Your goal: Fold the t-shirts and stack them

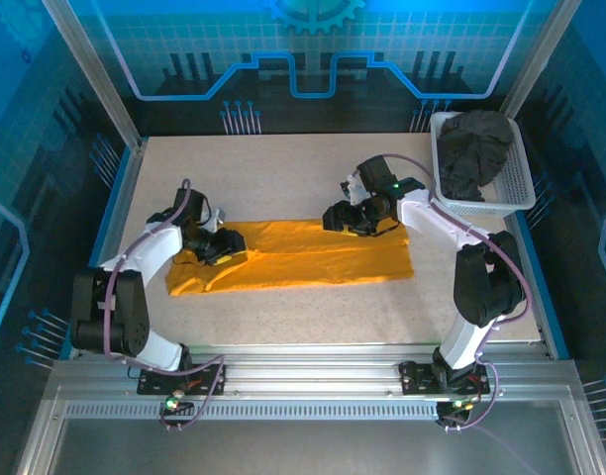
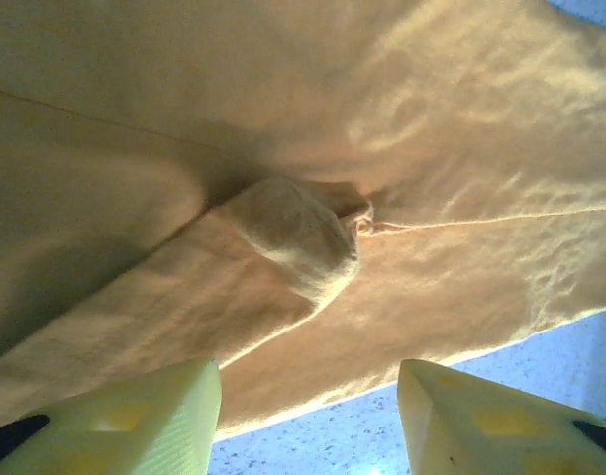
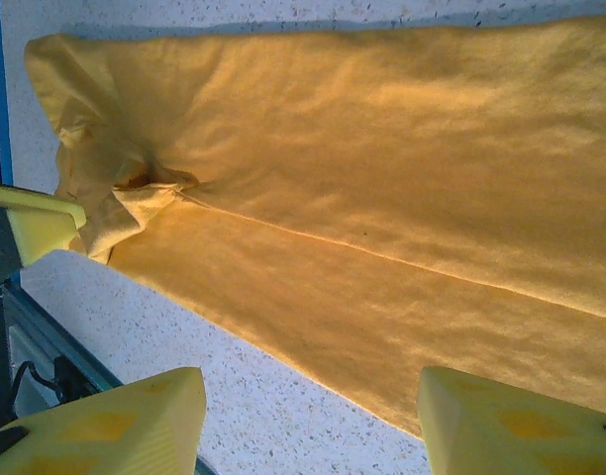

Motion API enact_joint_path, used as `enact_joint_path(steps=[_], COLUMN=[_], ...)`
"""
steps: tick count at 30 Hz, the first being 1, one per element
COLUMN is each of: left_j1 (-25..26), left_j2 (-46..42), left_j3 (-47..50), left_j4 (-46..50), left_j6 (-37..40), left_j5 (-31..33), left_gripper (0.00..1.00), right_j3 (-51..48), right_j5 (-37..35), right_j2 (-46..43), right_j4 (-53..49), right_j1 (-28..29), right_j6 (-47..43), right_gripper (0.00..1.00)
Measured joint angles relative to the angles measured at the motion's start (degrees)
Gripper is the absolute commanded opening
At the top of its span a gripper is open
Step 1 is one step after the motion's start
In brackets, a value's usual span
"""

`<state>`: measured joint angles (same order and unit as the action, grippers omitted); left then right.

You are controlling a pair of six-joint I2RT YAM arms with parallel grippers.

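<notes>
The orange-yellow t-shirt [image 1: 303, 257] lies on the table as a long folded strip running left to right. My left gripper [image 1: 220, 245] hovers over its left end, jaws open and empty. In the left wrist view the gripper [image 2: 308, 416] has cloth with a bunched fold [image 2: 298, 233] just ahead and bare table between the fingertips. My right gripper [image 1: 349, 218] sits over the strip's far right part, also open. In the right wrist view the gripper [image 3: 313, 416] straddles the shirt's edge [image 3: 382, 297] and speckled table. The dark grey t-shirt [image 1: 473, 148] lies crumpled in the basket.
The white mesh basket [image 1: 519, 183] stands at the table's back right corner. Speckled tabletop [image 1: 283, 168] lies open behind and in front of the orange shirt. A blue border [image 1: 113, 213] and metal frame posts ring the table.
</notes>
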<state>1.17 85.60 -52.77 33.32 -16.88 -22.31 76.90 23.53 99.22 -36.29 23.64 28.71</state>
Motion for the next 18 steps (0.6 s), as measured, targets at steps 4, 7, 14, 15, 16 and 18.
enact_joint_path(steps=[4, 7, 14, 15, 16, 18], left_j1=[-0.63, -0.63, 0.33, 0.70, 1.20, 1.97], left_j2=[3.98, 8.98, 15.61, 15.63, 15.54, 14.73], left_j3=[-2.51, -5.20, -7.80, -7.76, -7.69, -6.49], left_j4=[-0.26, -1.75, -3.45, -3.43, -3.54, -4.74], left_j6=[0.55, 0.87, 2.10, 2.01, 1.97, 1.55], left_j5=[1.31, 1.55, 1.51, 1.49, 1.36, 0.68], left_gripper=[0.58, 0.58, 0.44, 0.42, 0.40, 0.38], right_j3=[-0.76, -0.98, -1.57, -1.79, -2.08, -2.40], right_j5=[0.31, 0.57, 0.57, 0.57, 0.57, 0.59], right_j2=[0.00, 0.00, -0.44, -0.68, -0.96, -1.31], right_j4=[-0.04, -0.11, -0.17, -0.20, -0.22, -0.24], right_j1=[0.00, 0.00, -0.02, -0.02, -0.02, -0.04], right_j6=[0.00, -0.02, -0.04, -0.04, -0.02, -0.02], right_gripper=[0.59, 0.59, 0.59, 0.59, 0.59, 0.59])
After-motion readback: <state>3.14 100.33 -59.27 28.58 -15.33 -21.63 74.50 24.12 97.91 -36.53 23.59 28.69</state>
